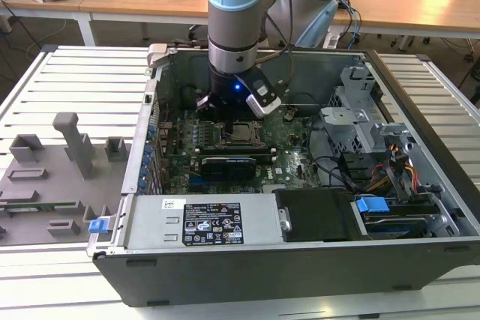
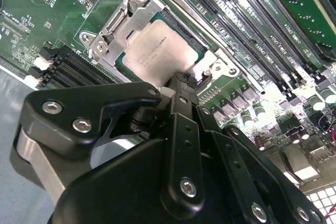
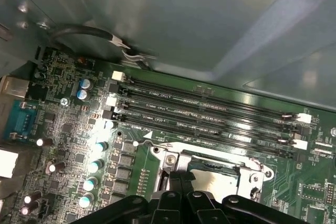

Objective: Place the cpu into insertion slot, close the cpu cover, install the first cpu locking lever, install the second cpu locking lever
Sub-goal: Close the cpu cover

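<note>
cpu point(image 2: 157, 51) sits beneath the lowered cpu cover point(image 2: 122, 23); gripper point(image 2: 181, 79), fingers closed empty, hovers at its edge, seemingly as a pusher.

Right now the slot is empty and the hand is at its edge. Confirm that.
Not empty. The cpu lies in the slot, as the second wrist view shows. The hand is at its edge, as stated.

Open computer case point(image 1: 300, 279), memory slots point(image 3: 210, 113)
</note>
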`<state>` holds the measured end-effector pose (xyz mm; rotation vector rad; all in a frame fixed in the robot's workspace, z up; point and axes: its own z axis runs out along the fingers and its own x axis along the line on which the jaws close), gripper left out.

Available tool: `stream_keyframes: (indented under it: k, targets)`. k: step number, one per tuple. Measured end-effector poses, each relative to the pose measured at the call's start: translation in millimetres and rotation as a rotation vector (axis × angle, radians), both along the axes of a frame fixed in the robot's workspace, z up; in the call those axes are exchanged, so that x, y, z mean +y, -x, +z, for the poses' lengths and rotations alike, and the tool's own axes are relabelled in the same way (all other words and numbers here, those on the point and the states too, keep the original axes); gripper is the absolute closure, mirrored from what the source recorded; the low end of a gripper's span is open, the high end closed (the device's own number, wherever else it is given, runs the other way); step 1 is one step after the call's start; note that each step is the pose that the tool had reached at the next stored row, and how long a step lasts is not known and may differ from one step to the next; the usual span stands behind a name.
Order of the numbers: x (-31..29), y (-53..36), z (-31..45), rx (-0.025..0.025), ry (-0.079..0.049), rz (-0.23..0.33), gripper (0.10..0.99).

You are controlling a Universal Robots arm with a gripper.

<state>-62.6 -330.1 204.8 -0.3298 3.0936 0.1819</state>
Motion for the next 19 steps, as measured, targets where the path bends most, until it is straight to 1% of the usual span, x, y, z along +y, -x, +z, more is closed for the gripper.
stream_keyframes:
  k: [1, 2, 4, 5, 6, 7, 8, 9, 10, 11, 12, 13, 14, 15, 16, 18, 19]
  targets:
    - [0.0, 0.0, 0.9, -0.0001, 0.0, 0.0, 0.98]
    - [0.0, 0.0, 5.6, 0.0, 0.0, 0.0, 0.98]
    - [0.0, -0.1, 8.7, 0.0001, 0.002, 0.0, 0.98]
    - [0.1, -0.2, 9.2, 0.001, 0.006, 0.0, 0.98]
    - [0.0, -0.8, 9.4, 0.0036, 0.009, 0.0, 0.98]
    - [0.0, -3.0, 9.4, 0.0101, 0.011, 0.0, 0.98]
    - [-0.1, -11.0, 9.4, 0.028, 0.012, 0.0, 0.98]
    - [-0.1, -15.5, 9.4, 0.038, 0.013, 0.0, 0.98]
    - [-0.1, -19.2, 9.4, 0.0463, 0.013, 0.0, 0.98]
    - [-0.1, -24.3, 9.4, 0.0586, 0.014, 0.0, 0.98]
    - [-0.2, -27.5, 9.4, 0.0667, 0.014, 0.0, 0.98]
    - [-0.2, -34.1, 9.4, 0.0846, 0.015, 0.0, 0.98]
    - [-0.2, -36.9, 9.4, 0.0926, 0.015, 0.001, 0.98]
    - [-0.2, -38.9, 9.4, 0.1003, 0.016, 0.001, 0.98]
    - [-0.1, -39.6, 9.7, 0.1071, 0.021, 0.0, 0.98]
    - [0.2, -39.6, 9.6, 0.1072, 0.03, 0.0, 0.98]
    - [0.4, -39.4, 9.6, 0.1069, 0.049, -0.001, 0.98]
